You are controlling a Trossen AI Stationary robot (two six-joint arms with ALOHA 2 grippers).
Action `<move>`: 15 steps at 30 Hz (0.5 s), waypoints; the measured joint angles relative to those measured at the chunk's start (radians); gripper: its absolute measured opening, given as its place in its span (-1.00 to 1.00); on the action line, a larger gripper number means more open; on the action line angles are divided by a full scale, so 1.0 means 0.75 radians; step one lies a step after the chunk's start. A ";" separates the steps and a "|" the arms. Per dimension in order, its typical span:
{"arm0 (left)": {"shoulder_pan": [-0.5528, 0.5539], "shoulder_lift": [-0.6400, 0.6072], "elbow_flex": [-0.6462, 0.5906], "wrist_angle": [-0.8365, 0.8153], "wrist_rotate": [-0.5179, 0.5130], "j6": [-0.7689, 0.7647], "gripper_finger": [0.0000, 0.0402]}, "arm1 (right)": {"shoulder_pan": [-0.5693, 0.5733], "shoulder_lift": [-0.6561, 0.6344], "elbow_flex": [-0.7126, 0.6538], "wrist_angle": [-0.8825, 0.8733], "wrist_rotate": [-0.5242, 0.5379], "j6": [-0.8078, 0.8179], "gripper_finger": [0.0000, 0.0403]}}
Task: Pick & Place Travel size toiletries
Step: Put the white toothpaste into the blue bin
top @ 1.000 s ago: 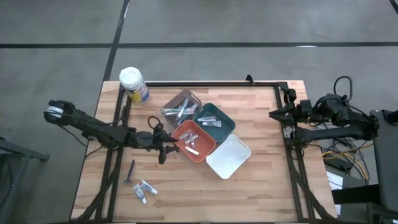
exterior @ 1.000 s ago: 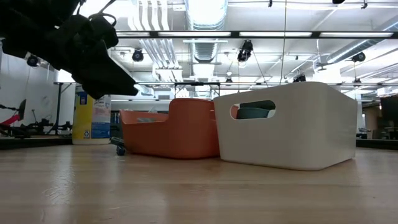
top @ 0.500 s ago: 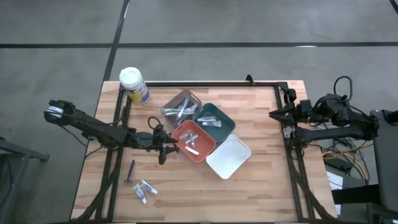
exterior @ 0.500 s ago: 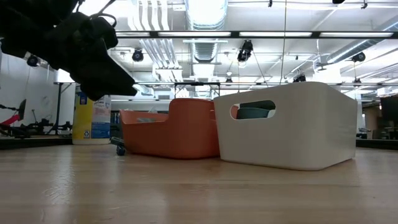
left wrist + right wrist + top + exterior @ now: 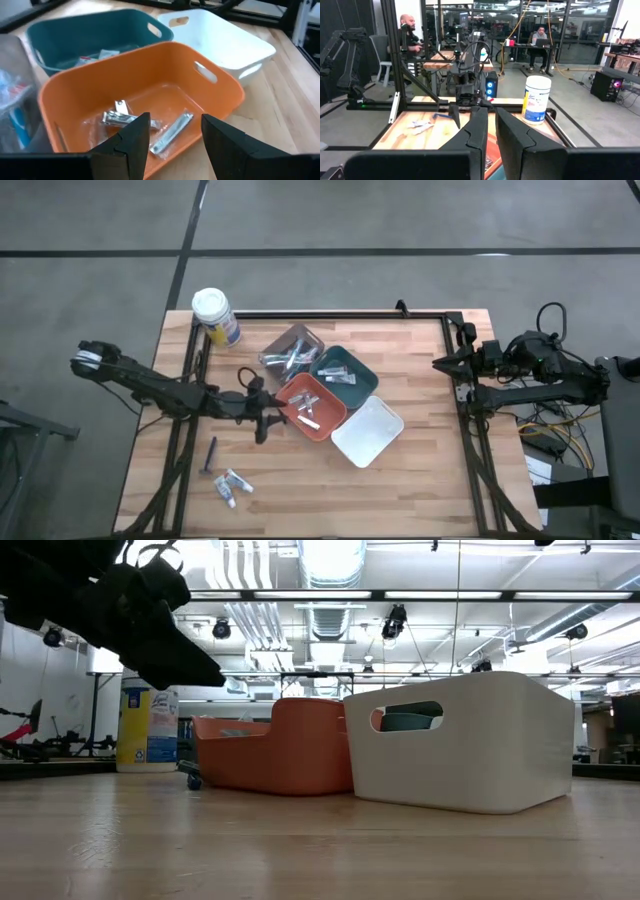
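My left gripper [image 5: 266, 416] [image 5: 175, 121] hangs open and empty above the table at the orange tray's [image 5: 310, 405] left edge; the low view shows it [image 5: 175, 655] clear of the table. In the orange tray [image 5: 210, 107] lie silver pieces in clear wrap [image 5: 150, 125]. More small items lie in the teal tray [image 5: 343, 372] and the clear tray [image 5: 290, 350]. On the table's near left lie a dark long-handled piece [image 5: 210, 455] and two small white tubes [image 5: 230, 485]. My right gripper [image 5: 440, 363] [image 5: 491, 130] waits shut at the table's right edge.
An empty white tray [image 5: 367, 430] [image 5: 460, 740] sits near and right of the orange one. A white-lidded yellow-blue canister [image 5: 215, 315] [image 5: 145, 725] stands at the far left corner. Bare wood stretches across the table's near and right parts. People sit in the room beyond.
My left gripper has risen a little beside the orange tray, staying open. Nothing on the table has moved.
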 joint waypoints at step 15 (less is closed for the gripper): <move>-0.009 0.001 -0.003 -0.460 0.398 -0.004 -0.10 | 0.000 0.000 0.000 0.000 0.000 0.000 -0.83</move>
